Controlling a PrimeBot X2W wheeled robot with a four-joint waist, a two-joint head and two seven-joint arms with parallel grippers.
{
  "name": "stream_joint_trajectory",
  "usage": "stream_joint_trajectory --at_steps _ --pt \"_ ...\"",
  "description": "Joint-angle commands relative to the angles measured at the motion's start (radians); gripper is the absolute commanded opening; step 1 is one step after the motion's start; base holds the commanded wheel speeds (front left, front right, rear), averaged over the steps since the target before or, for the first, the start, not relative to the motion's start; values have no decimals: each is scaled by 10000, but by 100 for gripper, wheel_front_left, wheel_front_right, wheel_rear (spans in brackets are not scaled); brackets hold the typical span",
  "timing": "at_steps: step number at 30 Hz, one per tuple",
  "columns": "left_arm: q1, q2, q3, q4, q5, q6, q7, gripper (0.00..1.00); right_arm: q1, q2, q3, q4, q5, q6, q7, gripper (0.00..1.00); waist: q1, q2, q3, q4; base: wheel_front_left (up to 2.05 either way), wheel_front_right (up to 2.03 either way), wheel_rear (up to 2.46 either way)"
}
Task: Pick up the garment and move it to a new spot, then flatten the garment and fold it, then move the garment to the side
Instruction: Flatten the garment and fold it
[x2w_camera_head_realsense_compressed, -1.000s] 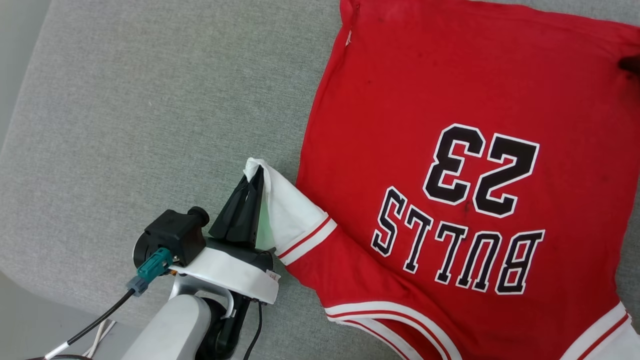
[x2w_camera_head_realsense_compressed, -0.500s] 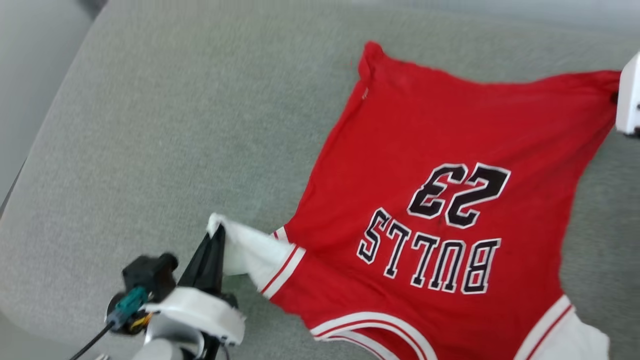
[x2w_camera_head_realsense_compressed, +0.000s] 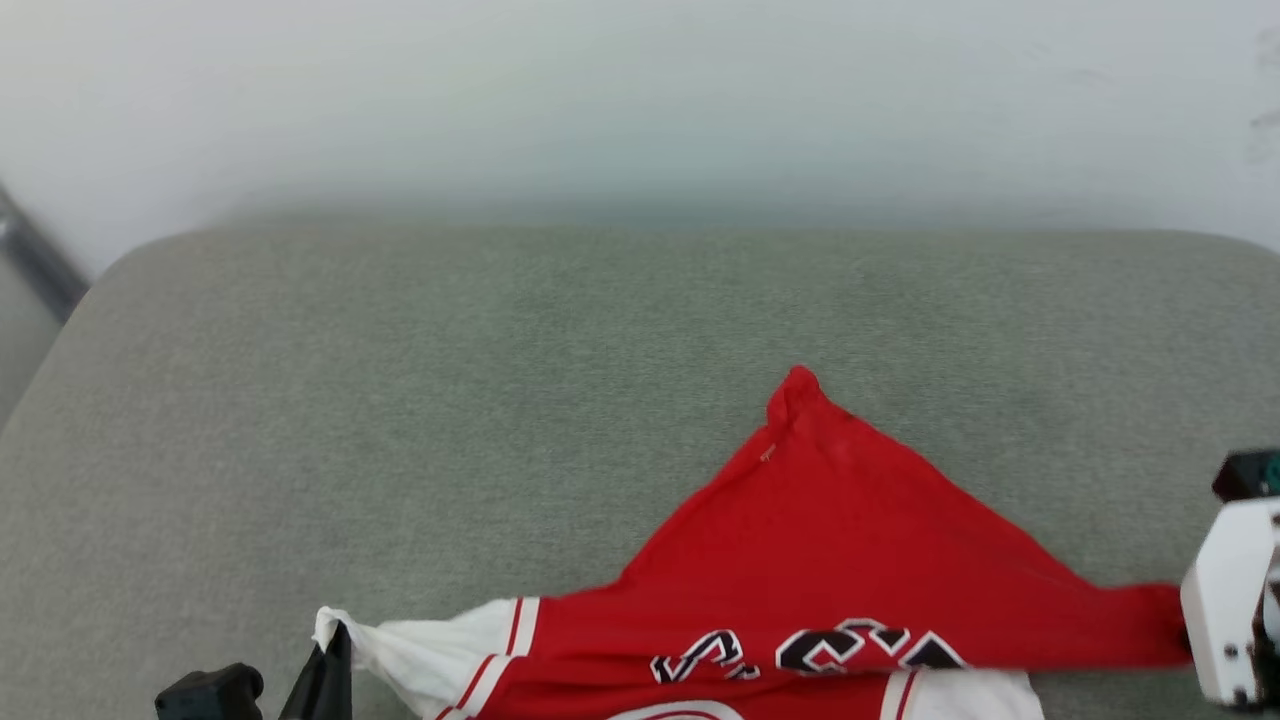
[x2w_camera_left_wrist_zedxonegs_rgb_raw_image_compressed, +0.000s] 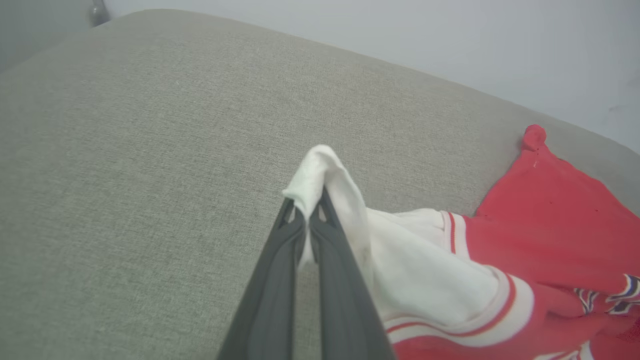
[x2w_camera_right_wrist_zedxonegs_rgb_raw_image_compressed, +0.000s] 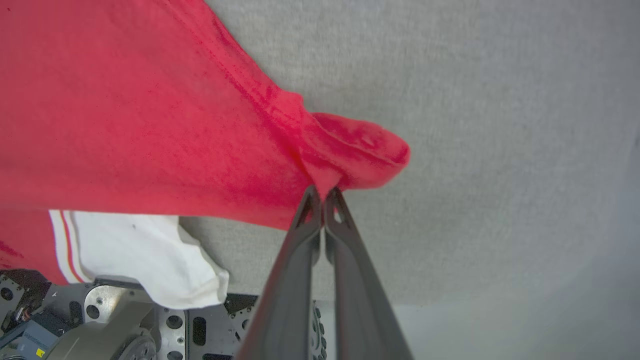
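A wide grey cushion (x2w_camera_head_realsense_compressed: 420, 400) takes up most of the head view, with a pale wall (x2w_camera_head_realsense_compressed: 640, 90) behind it. The garment (x2w_camera_head_realsense_compressed: 850, 540) lies across the near right part of the cushion. It is drawn into a low triangle whose long edge runs side to side along the robot's side. One free red corner (x2w_camera_head_realsense_compressed: 797, 385) points away toward the back of the cushion. The black-and-white lettering (x2w_camera_head_realsense_compressed: 800, 650) is bunched in a crease close to the near edge. In the right wrist view the other white sleeve (x2w_camera_right_wrist_zedxonegs_rgb_raw_image_compressed: 150, 260) hangs loose off the cushion's edge above the robot's base (x2w_camera_right_wrist_zedxonegs_rgb_raw_image_compressed: 100, 320).

The left gripper (x2w_camera_left_wrist_zedxonegs_rgb_raw_image_compressed: 306, 212) is clamped on the tip of a white sleeve (x2w_camera_left_wrist_zedxonegs_rgb_raw_image_compressed: 350, 210), and a tuft of cloth sticks up past its closed fingertips. The right gripper (x2w_camera_right_wrist_zedxonegs_rgb_raw_image_compressed: 324, 196) is pinched tight on a wad of the red hem corner (x2w_camera_right_wrist_zedxonegs_rgb_raw_image_compressed: 360, 147).

The garment therefore spans from one gripper to the other, sleeve at the robot's left and hem corner at its right. Its long axis lies crosswise to the robot, and the slack body trails away from both grippers over the cushion. Any carry to a new spot probably depends on both arms travelling together so that this span holds. The free far corner is nearer the right gripper and would drag last.
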Motion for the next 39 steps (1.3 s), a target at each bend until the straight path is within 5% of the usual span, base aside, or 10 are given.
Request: stream_joint_trajectory --at_steps 1,6,7,8,9,14,17,26,31,39 --pt "73 17 34 -60 -42 41 30 0 435 92 -132 -121 -60 -17 67 0 4 0 -586 -735 0 0 0" --pt "560 140 204 -165 -237 305 203 0 2635 980 -907 -814 -66 -15 90 0 4 0 -666 -1215 0 0 0" --pt "578 151 200 -202 -250 335 233 0 2955 1174 -1024 -902 -53 -15 49 13 4 0 -654 -1261 0 0 0" --pt "608 168 209 -246 -250 361 250 0 3200 1344 -1110 -999 -66 -15 5 47 4 0 -632 -1321 0 0 0" --pt "622 202 198 -272 -235 392 310 0 3349 1511 -1209 -1091 -46 -15 -58 100 4 0 -606 -1370 0 0 0" --pt "530 329 144 -465 -141 518 496 0 3383 1837 -1397 -1777 -180 -14 -1193 100 4 0 -515 -1514 0 0 0" --pt "412 390 123 -615 -85 555 588 0 2925 1807 -1483 -2102 -368 -15 -2979 100 4 0 -441 -1537 0 0 0" --pt "-314 452 -133 -1228 216 534 756 0 1186 2079 -1139 -853 -195 -14 -6725 100 4 0 325 -1188 0 0 0" --pt "-1035 424 -326 -1561 527 472 826 0 -289 1970 -317 -23 383 -14 -6000 100 4 0 1165 -749 0 0 0" --pt "-2309 131 -670 -1407 836 72 670 0 -2648 1713 1100 545 755 -14 -2419 100 4 0 2180 36 0 0 0"
